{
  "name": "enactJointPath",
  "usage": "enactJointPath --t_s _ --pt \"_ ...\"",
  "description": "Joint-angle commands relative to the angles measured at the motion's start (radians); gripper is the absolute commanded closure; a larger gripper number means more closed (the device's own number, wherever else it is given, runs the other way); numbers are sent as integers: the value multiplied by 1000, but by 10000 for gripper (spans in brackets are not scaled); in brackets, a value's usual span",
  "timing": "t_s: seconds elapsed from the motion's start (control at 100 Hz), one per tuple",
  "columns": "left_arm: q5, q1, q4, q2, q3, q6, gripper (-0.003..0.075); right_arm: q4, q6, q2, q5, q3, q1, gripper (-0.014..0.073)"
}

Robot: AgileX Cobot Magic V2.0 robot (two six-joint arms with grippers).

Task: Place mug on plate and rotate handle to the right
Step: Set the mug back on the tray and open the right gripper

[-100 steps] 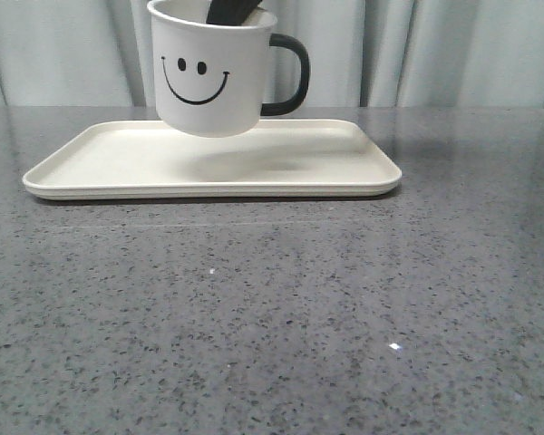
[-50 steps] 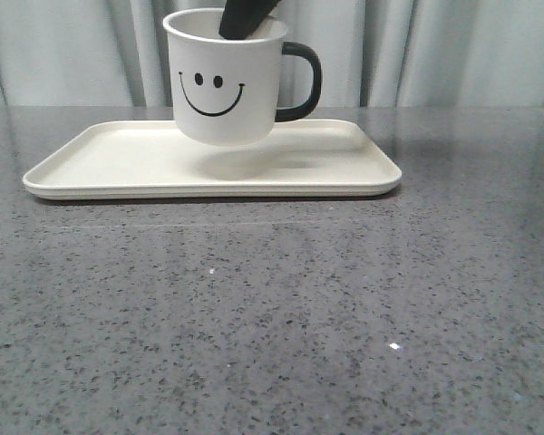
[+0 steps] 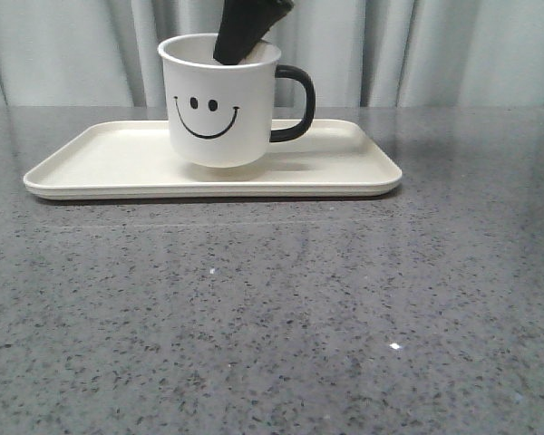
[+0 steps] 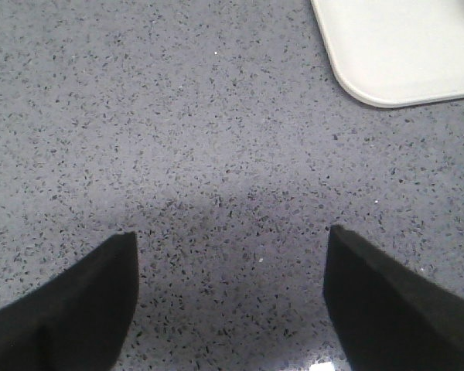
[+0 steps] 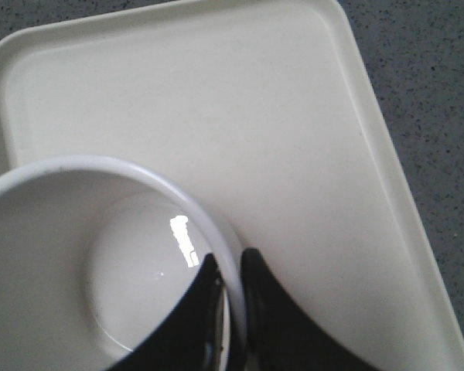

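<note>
Mug (image 3: 219, 104) is just above the plate (image 3: 109, 154), rim pinched by the right end effector (image 5: 230, 290); handle (image 3: 295, 102) points right. Next, lowering it onto the plate is needed.

Right gripper (image 5: 230, 309): body cut off by the front view's top edge. Mug (image 3: 220, 104) base contact with plate (image 3: 100, 168) cannot be confirmed. Left wrist view shows only one plate corner. Handle (image 3: 295, 102) hidden in right wrist view.

Grey speckled stone table (image 3: 272, 308), pale pleated curtain (image 3: 453, 54) behind
</note>
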Motion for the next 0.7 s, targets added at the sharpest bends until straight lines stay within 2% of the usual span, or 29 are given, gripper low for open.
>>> enactJointPath --t_s 0.0,0.69 --pt "-49 2 -14 -6 -27 -1 226 31 -7 -48 87 -30 1 656" --pt "-49 2 -14 -6 -27 -1 226 34 -7 -36 86 16 1 656"
